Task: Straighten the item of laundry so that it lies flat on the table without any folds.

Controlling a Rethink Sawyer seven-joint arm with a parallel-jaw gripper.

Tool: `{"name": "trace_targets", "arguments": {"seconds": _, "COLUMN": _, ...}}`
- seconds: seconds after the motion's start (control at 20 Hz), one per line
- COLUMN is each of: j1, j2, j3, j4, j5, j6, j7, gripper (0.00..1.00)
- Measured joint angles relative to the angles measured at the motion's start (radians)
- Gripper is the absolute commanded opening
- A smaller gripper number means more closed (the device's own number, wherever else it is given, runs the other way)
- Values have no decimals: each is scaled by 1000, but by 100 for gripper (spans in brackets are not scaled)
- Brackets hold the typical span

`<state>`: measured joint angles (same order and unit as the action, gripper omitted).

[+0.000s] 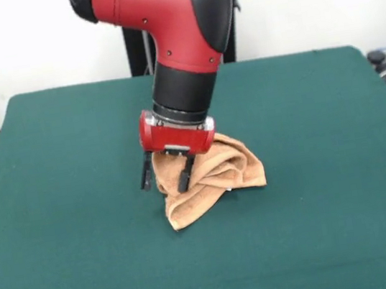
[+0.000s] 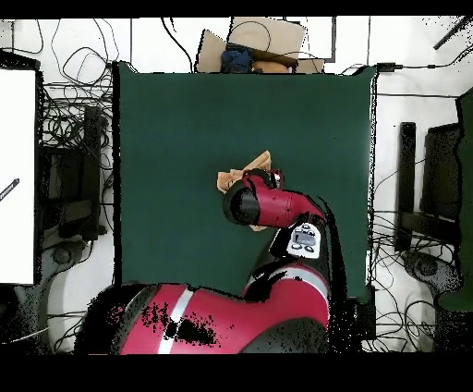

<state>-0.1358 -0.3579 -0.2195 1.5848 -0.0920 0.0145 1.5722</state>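
Towel, a crumpled light orange-tan terry one point(image 1: 212, 173), is sitting bunched mid-way across the dark green felt counter point(image 1: 73, 264), and the red-and-black arm's end effector point(image 1: 166, 175) is hanging open-fingered over its left edge, the heap trailing to the right.

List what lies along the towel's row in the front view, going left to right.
Bare table → gripper, fingers apart at the towel's left edge → crumpled towel → bare table again.
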Motion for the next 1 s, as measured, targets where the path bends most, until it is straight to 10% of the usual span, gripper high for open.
{"name": "trace_targets", "arguments": {"seconds": 0.9, "j1": -207, "j2": -32, "j3": 271, "j4": 65, "j5": -13, "j6": -8, "j7": 0, "gripper": 100}}
{"name": "trace_targets", "arguments": {"seconds": 0.95, "j1": -213, "j2": -36, "j3": 281, "j4": 71, "j5": -13, "j6": -8, "j7": 0, "gripper": 0}}
{"name": "trace_targets", "arguments": {"seconds": 1.0, "j1": -217, "j2": -42, "j3": 287, "j4": 76, "j5": -16, "j6": -8, "j7": 0, "gripper": 0}}
